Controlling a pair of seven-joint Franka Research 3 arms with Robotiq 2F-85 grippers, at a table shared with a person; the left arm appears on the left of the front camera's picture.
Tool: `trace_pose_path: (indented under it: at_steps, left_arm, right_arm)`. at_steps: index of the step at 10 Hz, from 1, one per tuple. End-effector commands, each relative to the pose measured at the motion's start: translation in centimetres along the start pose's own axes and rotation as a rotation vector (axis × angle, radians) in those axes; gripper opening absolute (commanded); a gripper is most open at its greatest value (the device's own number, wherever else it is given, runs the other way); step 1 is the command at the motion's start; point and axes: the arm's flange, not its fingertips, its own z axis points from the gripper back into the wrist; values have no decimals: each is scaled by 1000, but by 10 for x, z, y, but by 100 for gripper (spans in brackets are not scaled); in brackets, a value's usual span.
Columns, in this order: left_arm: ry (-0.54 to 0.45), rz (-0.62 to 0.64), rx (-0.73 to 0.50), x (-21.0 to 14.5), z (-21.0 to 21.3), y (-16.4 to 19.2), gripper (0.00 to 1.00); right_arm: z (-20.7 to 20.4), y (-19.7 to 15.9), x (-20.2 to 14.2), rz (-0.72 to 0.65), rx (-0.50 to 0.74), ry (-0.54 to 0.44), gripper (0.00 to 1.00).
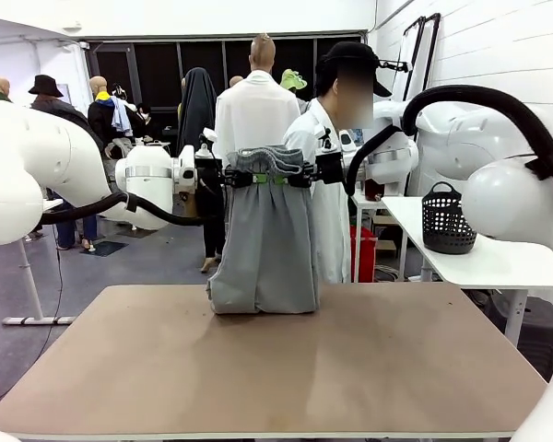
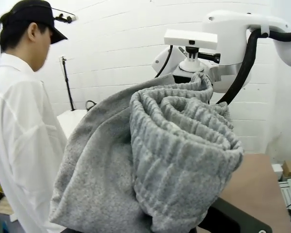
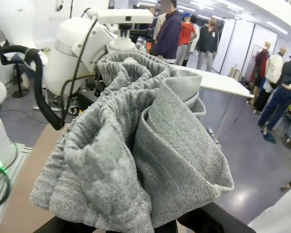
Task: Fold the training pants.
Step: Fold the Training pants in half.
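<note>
The light grey training pants hang by their gathered waistband over the far part of the table. Their lower end hangs straight, at or just above the tabletop. My left gripper is shut on the waistband's left part, and my right gripper is shut on its right part, close beside it. In the left wrist view the bunched waistband of the pants covers my fingers, with the right arm's wrist behind it. The right wrist view has the pants folded over my fingers.
A person in a white shirt stands just behind the hanging pants at the far side. A black mesh basket sits on a white side table to the right. The near tabletop is bare brown board.
</note>
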Motion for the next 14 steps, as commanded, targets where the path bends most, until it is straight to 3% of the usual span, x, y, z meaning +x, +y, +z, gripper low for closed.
trace_pose_path:
  at_steps: [1, 5, 8, 10, 11, 14]
  left_arm:
    - [-9, 77, -53, -4, 15, -29, 0]
    - [28, 229, -165, -42, 36, -72, 0]
    - [-13, 330, -194, -80, 51, -98, 0]
    - [-29, 354, -173, -95, 52, -104, 0]
    - [29, 324, -196, -100, 41, -100, 0]
    - [29, 324, -196, -100, 41, -100, 0]
  right_arm:
    - [9, 36, -5, -100, 48, -15, 0]
    - [5, 67, -58, -332, 141, -36, 0]
    - [-3, 93, -102, -494, 203, -32, 0]
    - [-10, 99, -108, -511, 205, -30, 0]
    - [-12, 95, -109, -474, 224, -27, 0]
    - [-12, 95, -109, -474, 224, -27, 0]
